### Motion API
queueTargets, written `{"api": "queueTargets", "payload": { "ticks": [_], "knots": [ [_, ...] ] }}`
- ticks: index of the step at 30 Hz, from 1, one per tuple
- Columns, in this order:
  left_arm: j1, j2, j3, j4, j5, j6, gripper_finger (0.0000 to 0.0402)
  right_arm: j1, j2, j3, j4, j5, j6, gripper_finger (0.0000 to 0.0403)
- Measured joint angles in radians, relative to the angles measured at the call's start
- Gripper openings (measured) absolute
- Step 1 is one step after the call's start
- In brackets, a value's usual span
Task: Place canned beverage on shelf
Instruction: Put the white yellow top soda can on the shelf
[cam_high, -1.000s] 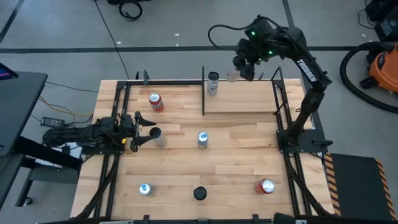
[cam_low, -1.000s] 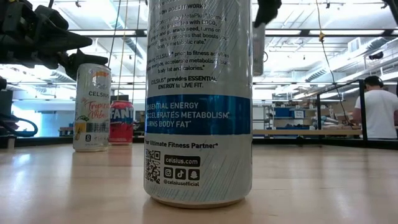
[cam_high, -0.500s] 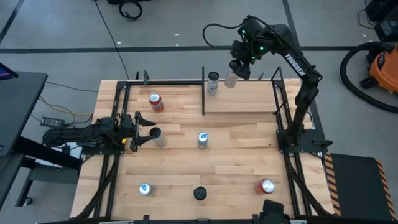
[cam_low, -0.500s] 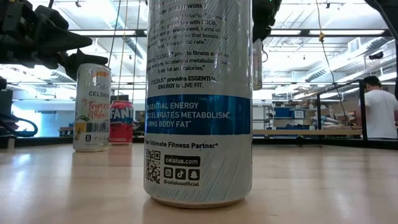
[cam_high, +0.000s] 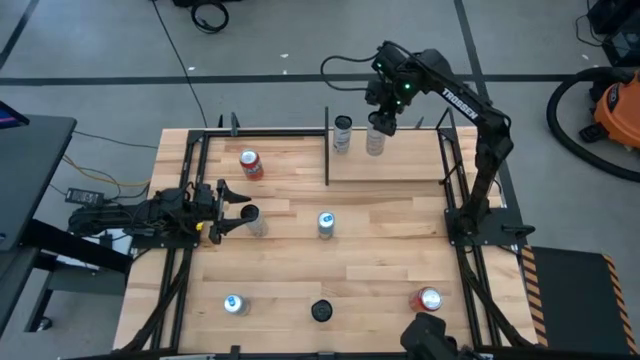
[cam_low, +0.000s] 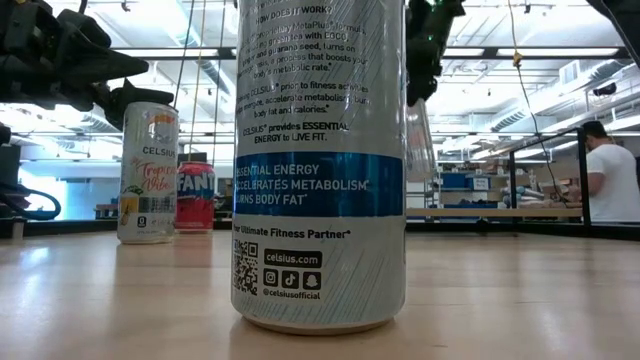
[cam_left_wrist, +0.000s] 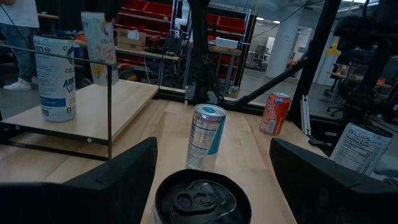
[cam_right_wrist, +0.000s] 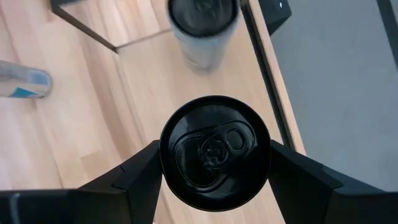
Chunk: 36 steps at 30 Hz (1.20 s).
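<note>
The shelf (cam_high: 400, 165) is a pale wood panel edged by black rods at the table's far right. A silver can (cam_high: 343, 133) stands on its far left corner. My right gripper (cam_high: 379, 112) is above the shelf, shut on a black-topped silver can (cam_high: 376, 142) just right of the standing can. The held can is upright and low over the panel; I cannot tell whether it touches it. My left gripper (cam_high: 240, 212) is at the table's left, open. Its fingers stand on either side of another black-topped can (cam_left_wrist: 202, 198) without touching it. My right gripper pinches the can's upper wall just below the rim (cam_right_wrist: 166, 163) between its two fingers, one on each side. The fingers come from above, pointing down. The can hangs upright below them, over the shelf's far part.
A red can (cam_high: 250, 165) stands at the far left and a silver-blue can (cam_high: 326, 224) mid-table. Along the near side stand a silver can (cam_high: 234, 304), a black-topped can (cam_high: 320, 311) and a red can (cam_high: 428, 299). A person (cam_low: 612, 180) is in the room behind.
My right gripper has come almost straight down over the shelf area. It has tipped to point more straight down. The held can has gone lower, beside the standing can.
</note>
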Motion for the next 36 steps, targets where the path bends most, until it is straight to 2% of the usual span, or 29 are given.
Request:
{"api": "queueTargets", "payload": {
  "ticks": [9,18,27,36],
  "knots": [
    [0.000,0.000,0.000,0.000,0.000,0.001,0.0314,-0.010,-0.036,-0.150,0.125,-0.012,-0.009,0.0259],
    [0.000,0.000,0.000,0.000,0.000,-0.004,0.0314,-0.048,-0.086,-0.207,0.232,-0.020,-0.016,0.0259],
    [0.000,0.000,0.000,0.001,0.000,-0.005,0.0314,-0.069,-0.173,-0.406,0.373,-0.022,-0.018,0.0259],
    [0.000,0.000,0.000,0.010,0.000,-0.005,0.0314,-0.081,-0.184,-0.458,0.431,-0.020,-0.061,0.0263]
  ]
}}
